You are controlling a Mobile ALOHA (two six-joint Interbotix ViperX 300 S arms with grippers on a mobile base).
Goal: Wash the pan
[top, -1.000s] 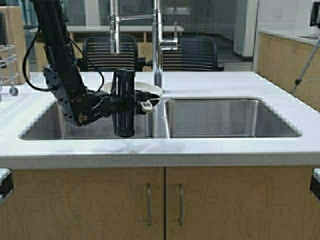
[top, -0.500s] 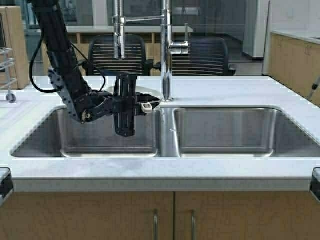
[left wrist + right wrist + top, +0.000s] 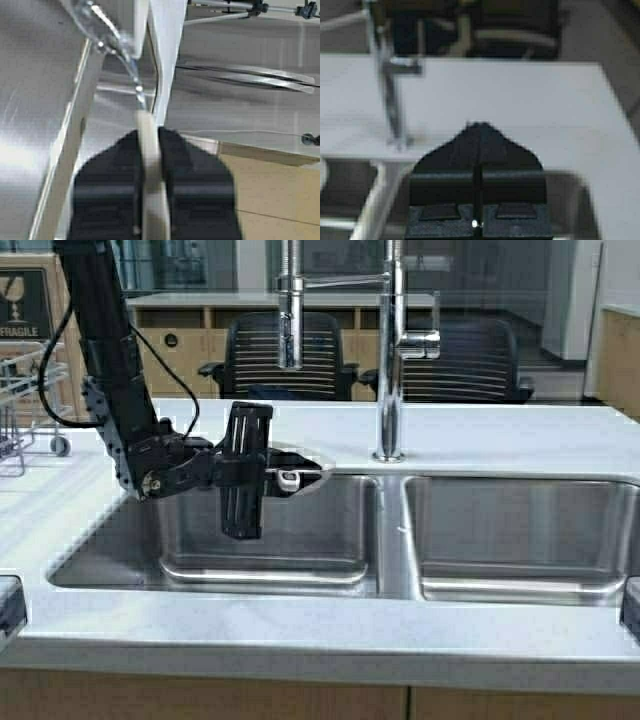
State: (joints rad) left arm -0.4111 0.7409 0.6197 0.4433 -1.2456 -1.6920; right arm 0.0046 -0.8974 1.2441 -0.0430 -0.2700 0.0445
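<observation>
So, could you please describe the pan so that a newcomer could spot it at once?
Find the double steel sink in the white counter and look at the back rim of its left basin. The left gripper holds the pan there by its stubby pale handle; it is the only cream, round thing at the sink.

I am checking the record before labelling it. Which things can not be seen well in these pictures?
- Pan, high view: mostly hidden behind the left hand; its inside cannot be seen.
- Pan, left wrist view: shown edge-on only.
- Faucet, high view: top cut off by the edge.
- Right hand: outside the high view; its wrist view is blurred.
</observation>
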